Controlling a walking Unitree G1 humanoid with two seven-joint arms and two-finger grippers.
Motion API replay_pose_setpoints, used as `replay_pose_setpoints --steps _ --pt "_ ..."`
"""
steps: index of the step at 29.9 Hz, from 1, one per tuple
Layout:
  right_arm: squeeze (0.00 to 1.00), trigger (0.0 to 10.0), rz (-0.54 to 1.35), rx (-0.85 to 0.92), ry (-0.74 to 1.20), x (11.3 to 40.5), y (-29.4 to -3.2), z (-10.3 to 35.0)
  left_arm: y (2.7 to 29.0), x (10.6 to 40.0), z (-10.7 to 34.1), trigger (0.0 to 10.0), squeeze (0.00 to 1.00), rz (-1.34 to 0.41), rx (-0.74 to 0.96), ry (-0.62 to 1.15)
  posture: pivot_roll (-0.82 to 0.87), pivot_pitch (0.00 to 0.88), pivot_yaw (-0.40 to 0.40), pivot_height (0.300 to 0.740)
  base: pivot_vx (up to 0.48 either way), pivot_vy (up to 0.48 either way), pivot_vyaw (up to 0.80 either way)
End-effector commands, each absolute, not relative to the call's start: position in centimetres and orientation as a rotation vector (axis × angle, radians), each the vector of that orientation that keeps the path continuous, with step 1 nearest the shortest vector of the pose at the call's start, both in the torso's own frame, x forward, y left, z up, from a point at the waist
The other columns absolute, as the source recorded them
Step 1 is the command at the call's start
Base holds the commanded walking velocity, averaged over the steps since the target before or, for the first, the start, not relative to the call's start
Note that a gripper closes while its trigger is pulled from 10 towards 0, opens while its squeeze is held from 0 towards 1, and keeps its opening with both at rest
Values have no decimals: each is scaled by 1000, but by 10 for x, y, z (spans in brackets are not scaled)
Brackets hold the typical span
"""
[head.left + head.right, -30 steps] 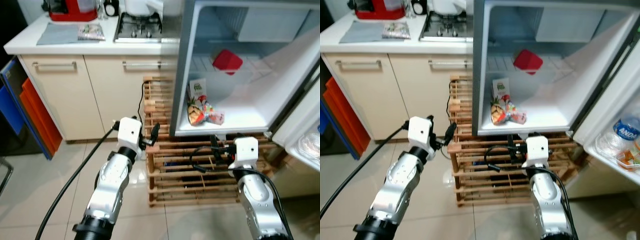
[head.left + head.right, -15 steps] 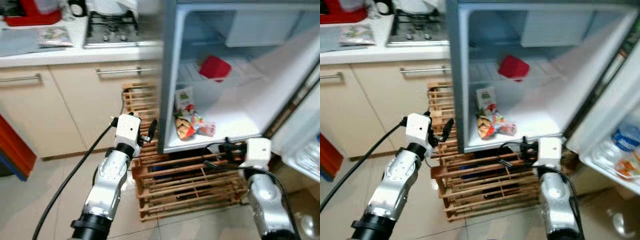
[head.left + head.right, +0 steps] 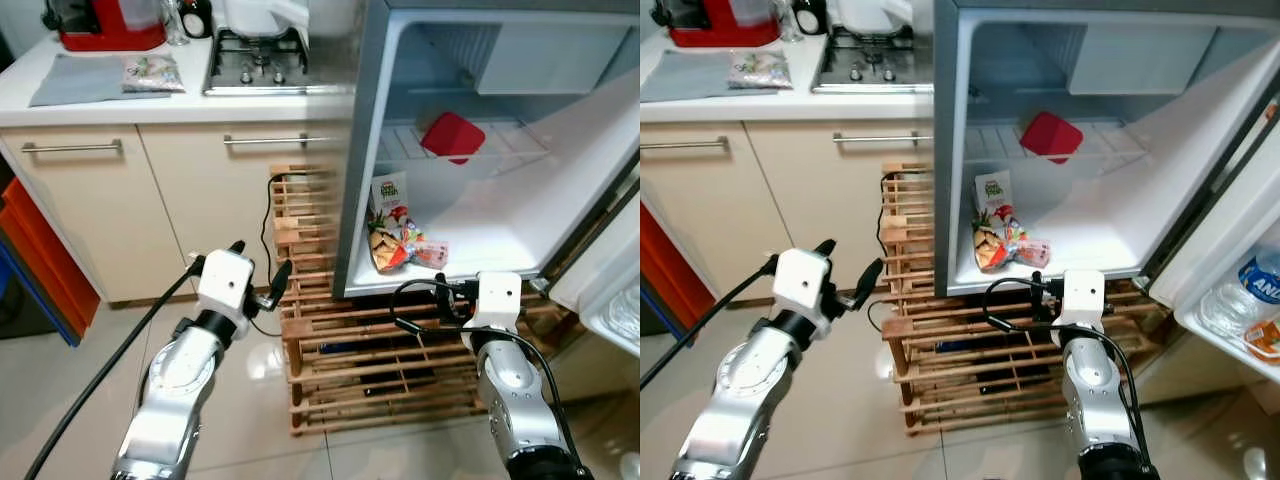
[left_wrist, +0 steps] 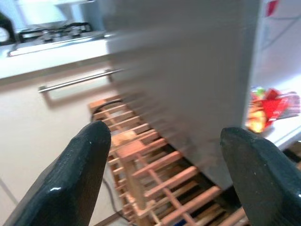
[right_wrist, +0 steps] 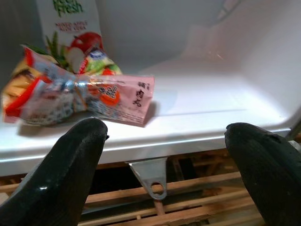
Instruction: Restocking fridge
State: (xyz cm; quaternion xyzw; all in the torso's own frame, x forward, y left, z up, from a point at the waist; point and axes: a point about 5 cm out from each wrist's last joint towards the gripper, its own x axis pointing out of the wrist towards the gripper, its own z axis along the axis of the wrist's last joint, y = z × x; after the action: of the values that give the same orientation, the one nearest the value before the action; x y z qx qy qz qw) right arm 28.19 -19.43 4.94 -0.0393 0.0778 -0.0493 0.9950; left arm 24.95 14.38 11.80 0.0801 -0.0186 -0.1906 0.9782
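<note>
The fridge [image 3: 362, 150] stands open on a wooden slatted rack [image 3: 380, 370]. On its lower shelf stand a juice carton [image 3: 389, 192] and a heap of snack packets [image 3: 400, 245]; a red container [image 3: 453, 136] sits on the wire shelf above. My right gripper [image 3: 443, 298] hovers open and empty just below the shelf's front edge, facing the pink packet [image 5: 120, 99]. My left gripper [image 3: 262, 262] is open and empty, left of the fridge's grey side wall [image 4: 188, 70], in front of the rack. A packet [image 3: 152, 72] lies on the counter.
White counter [image 3: 120, 100] with cream cabinets, a gas hob [image 3: 257, 60] and a red appliance [image 3: 105, 20] at the left. The fridge door [image 3: 1240, 250] swings out at the right, holding a water bottle [image 3: 1260, 290]. Orange boards [image 3: 40, 250] lean at far left. Tiled floor [image 3: 80, 400] lies below.
The camera has swung, shifting the whole view. My left gripper now sits a bit farther left of the fridge's side. The right gripper stays under the shelf edge. Both remain open.
</note>
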Motion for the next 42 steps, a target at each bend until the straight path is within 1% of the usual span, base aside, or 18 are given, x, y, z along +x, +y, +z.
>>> replay_pose_setpoints --steps 1,3,4,5,9,14,16,19,22,24,25,26,27,35,38,41,42 --pt "0 10000 -107 -97 145 286 -193 54 141 244 122 10000 0 -423 156 -39 -39 123 -17 740 0 0 0" --pt "0 10000 -128 -109 120 289 -194 60 139 234 123 10000 0 -453 145 -20 -34 155 -23 740 0 0 0" --pt "0 10000 -128 -109 120 289 -194 60 139 234 123 10000 0 -453 145 -20 -34 155 -23 740 0 0 0" --pt "0 10000 -146 -122 94 292 -194 66 137 225 123 10000 0 -463 131 -2 -33 168 -26 740 0 0 0" --pt "0 10000 -153 -114 57 296 -189 74 133 215 124 10000 0 -462 107 15 -39 203 -35 740 0 0 0" --pt "0 10000 -137 -124 25 302 -181 79 130 211 124 10000 0 -463 98 28 -35 213 -37 740 0 0 0" --pt "0 10000 -107 -141 -20 314 -171 88 129 209 125 10000 0 -454 85 43 -30 220 -42 740 0 0 0" --pt "0 10000 -97 -147 -35 318 -168 91 129 208 125 10000 0 -452 82 46 -27 222 -43 740 0 0 0" --pt "0 10000 -69 -150 -66 330 -156 99 127 205 125 10000 0 -451 77 55 -18 226 -49 740 0 0 0" --pt "0 10000 -66 -152 -70 331 -155 99 127 204 125 10000 0 -451 76 57 -18 226 -49 740 0 0 0" --pt "0 10000 -41 -151 -78 337 -147 102 125 203 124 10000 0 -451 73 62 -15 230 -52 740 0 0 0" --pt "0 10000 -41 -151 -78 337 -147 102 125 203 124 10000 0 -451 73 62 -15 230 -52 740 0 0 0" --pt "0 10000 -21 -164 -84 341 -142 103 124 203 124 10000 0 -451 72 66 -12 231 -55 740 0 0 0" --pt "0 10000 -7 -210 -81 351 -141 104 123 200 123 10000 0 -448 67 77 -2 236 -51 740 0 0 0" --pt "0 10000 18 -274 -134 356 -138 112 122 200 123 10000 0 -457 69 81 -4 239 -38 740 0 0 0" --pt "0 10000 54 -483 -283 358 -137 130 121 202 124 10000 0 -463 69 79 -11 238 -34 740 0 0 0" --pt "0 10000 54 -483 -283 358 -137 130 121 202 124 10000 0 -463 69 79 -11 238 -34 740 0 0 0"
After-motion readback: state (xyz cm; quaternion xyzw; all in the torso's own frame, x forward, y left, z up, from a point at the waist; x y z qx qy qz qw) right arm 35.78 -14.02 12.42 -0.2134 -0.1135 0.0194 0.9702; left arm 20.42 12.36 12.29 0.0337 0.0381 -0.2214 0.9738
